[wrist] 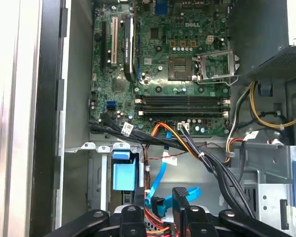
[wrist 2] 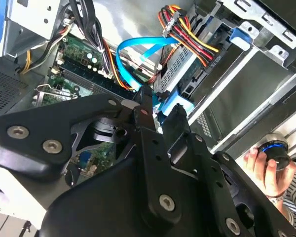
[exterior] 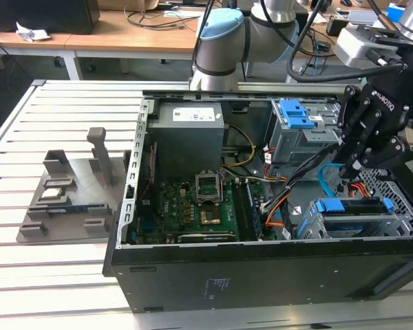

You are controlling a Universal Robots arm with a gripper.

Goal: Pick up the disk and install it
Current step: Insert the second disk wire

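You see a table (exterior: pixel 27 130) with a pale top made of long slats with dark grooves between them. Two things lie directly on it. Toward the exterior view's left there is a grey holder (exterior: pixel 72 196), a flat base with several upright posts, and some small parts sit in its slots. Just beside it, toward the exterior view's right, lies an open computer case (exterior: pixel 213 278) on its side, black outside, with the green board inside facing up. The holder and the case are close but apart.
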